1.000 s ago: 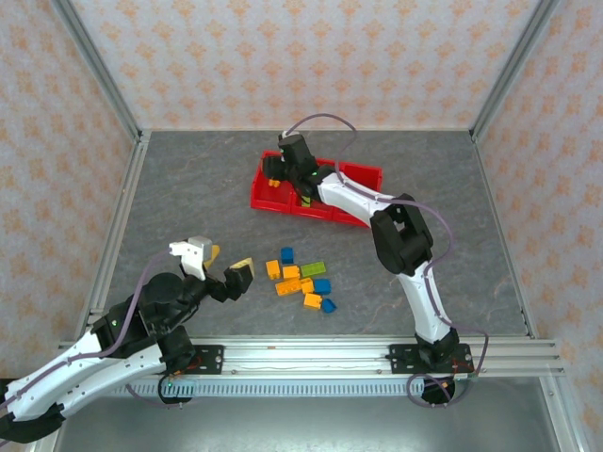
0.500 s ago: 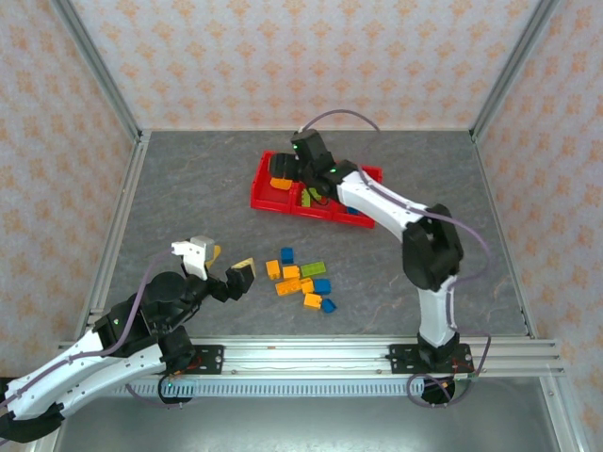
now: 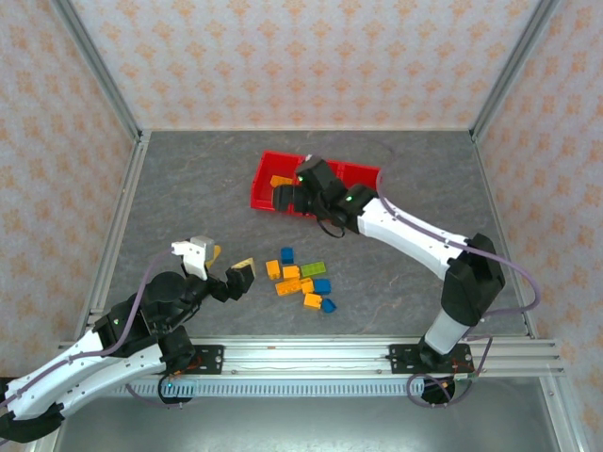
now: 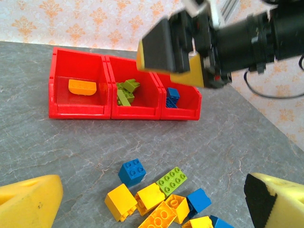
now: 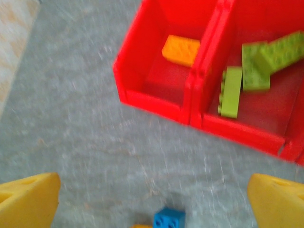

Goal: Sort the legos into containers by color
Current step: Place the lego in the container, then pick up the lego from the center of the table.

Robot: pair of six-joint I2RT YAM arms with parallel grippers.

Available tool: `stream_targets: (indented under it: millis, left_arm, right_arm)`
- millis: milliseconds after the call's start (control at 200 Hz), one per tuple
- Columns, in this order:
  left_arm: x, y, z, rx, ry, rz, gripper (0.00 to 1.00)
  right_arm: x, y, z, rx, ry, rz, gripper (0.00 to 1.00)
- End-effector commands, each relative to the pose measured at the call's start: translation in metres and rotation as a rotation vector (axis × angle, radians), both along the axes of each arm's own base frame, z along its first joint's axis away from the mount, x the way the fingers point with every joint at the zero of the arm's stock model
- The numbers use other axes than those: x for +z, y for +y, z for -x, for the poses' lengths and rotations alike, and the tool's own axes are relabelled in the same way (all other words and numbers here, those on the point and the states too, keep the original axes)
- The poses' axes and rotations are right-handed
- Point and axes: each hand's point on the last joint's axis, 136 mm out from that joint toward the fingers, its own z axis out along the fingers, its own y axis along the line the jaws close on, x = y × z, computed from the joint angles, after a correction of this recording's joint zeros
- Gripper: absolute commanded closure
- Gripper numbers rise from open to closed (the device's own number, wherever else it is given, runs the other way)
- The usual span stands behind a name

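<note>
Loose legos (image 3: 301, 281) piled mid-desk (image 3: 188, 188). Red bins (image 4: 133, 113) behind hold an orange brick (image 4: 81, 87), green bricks (image 4: 126, 91) and blue bricks (image 4: 172, 96). Right hand (image 3: 285, 199) released, empty, at bins' front edge. Left hand (image 3: 222, 266) released, empty, left of pile.

Noted three joined red bins (image 4: 78, 112), open-topped and upright, in one row toward the back of the table (image 3: 188, 207). Left bin: one orange brick (image 4: 82, 87), lying flat. Middle bin: several lime green bricks (image 4: 126, 91), heaped loosely. Right bin: blue bricks (image 4: 172, 96), count unclear. Nearer, well apart from the bins, a loose cluster of unsorted bricks (image 3: 301, 280) on the table: orange-yellow, blue and one flat green piece (image 4: 172, 180), some studs up, several touching.
</note>
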Motion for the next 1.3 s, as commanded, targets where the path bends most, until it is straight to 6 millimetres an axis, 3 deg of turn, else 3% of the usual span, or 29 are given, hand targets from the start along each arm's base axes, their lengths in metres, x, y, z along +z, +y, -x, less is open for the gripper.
stream_targets:
  millis: [0, 200, 516, 721, 931, 1291]
  left_arm:
    - [-0.001, 0.002, -0.002, 0.012, -0.01, -0.01, 0.01]
    - [0.001, 0.002, -0.001, 0.004, -0.015, -0.004, 0.01]
    - [0.0, 0.0, 0.0, -0.003, -0.012, -0.008, 0.01]
    - [0.001, 0.002, -0.001, 0.003, -0.016, -0.003, 0.01]
    - [0.0, 0.001, -0.001, 0.002, -0.014, -0.005, 0.01]
    - [0.0, 0.002, -0.001, 0.006, -0.016, -0.004, 0.01]
  right_arm:
    - [-0.02, -0.012, 0.019, -0.029, 0.065, 0.049, 0.0]
    - [-0.067, -0.005, 0.038, -0.008, 0.169, 0.086, 0.1]
    - [-0.12, 0.013, 0.05, 0.05, 0.294, 0.198, 0.24]
    - [-0.138, 0.023, 0.049, 0.065, 0.325, 0.242, 0.33]
    - [-0.148, 0.032, 0.049, 0.081, 0.327, 0.279, 0.33]
    - [-0.158, 0.027, 0.049, 0.071, 0.332, 0.313, 0.34]
